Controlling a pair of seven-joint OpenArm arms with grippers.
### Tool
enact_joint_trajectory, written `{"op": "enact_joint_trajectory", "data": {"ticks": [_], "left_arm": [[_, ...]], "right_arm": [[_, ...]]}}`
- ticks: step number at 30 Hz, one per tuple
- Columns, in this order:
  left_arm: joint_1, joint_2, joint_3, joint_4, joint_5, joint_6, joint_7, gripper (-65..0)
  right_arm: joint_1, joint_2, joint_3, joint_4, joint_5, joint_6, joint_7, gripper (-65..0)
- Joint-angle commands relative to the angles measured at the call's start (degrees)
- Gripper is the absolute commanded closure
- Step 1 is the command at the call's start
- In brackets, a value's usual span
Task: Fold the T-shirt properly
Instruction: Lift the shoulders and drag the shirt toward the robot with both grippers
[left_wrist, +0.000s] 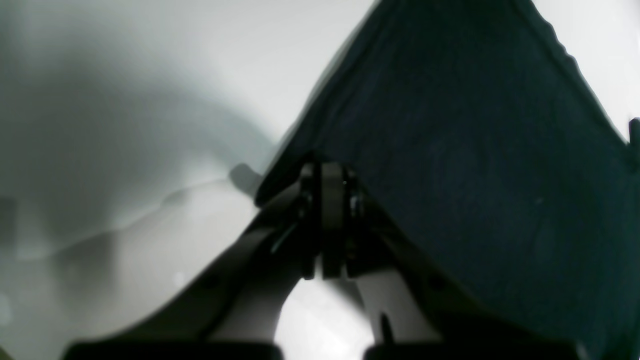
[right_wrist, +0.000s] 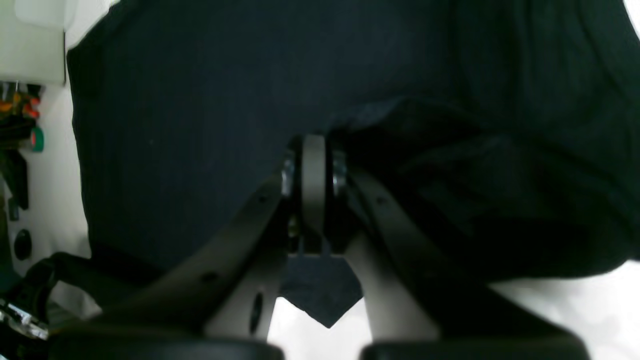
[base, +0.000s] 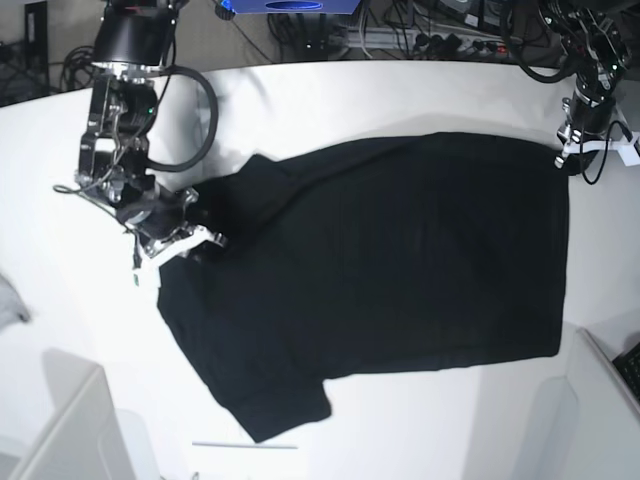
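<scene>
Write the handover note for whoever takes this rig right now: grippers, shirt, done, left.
Left gripper: shut on a corner of the T-shirt, at the far right of the base view.
Right gripper: shut on bunched T-shirt cloth near a sleeve, at the left of the base view.
T-shirt: held up between both grippers over the white table, plain black side up, one sleeve sticking out toward the near edge.
Done: both grips taken; no clean fold visible.
Left: all of the folding.
</scene>
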Motion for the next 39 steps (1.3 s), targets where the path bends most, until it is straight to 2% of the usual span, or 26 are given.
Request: {"op": "enact_joint_trajectory", "data": {"ticks": [1,7,12,21,26,36,39], "left_arm": [[-0.4,-0.8,-0.5,0.8,-0.5,-0.4,-1.2,0.0],[-2.4,-0.9,-0.5,0.8,-0.4,-0.3,-1.2,0.0],[-4.1,-2.8,-0.4,-0.9,-0.4,2.5,-1.2,0.0],[-7.5,-6.5,-0.3,-5.4,-0.4,2.7,-1.1,0.0],[-7.8,-8.7,2.8,-4.9,-0.4,2.7,-1.1,0.0],[-10.9,-8.9,4.6,-5.4,-0.4,2.8,-1.1,0.0],[-11.6,-9.0,5.7,-6.1,-0.3,5.5,-1.1,0.0]], "right_arm": [[1.9,0.2,0.1,0.2,0.8,0.3,1.1,0.0],[6.2,0.5,0.0,-5.4,0.8,0.3,3.3,0.0],[9.1,0.5,0.0,-9.1,0.8,0.3,4.0,0.0],[12.4,0.5,0.0,-14.8,0.8,0.2,7.1,0.0],[13.4,0.5,0.0,-16.5,0.8,0.2,7.4,0.0],[13.4,0.5,0.0,-16.6,0.8,0.2,8.8,0.0],[13.4,0.4,0.0,-16.6,0.8,0.2,8.7,0.0]]}}
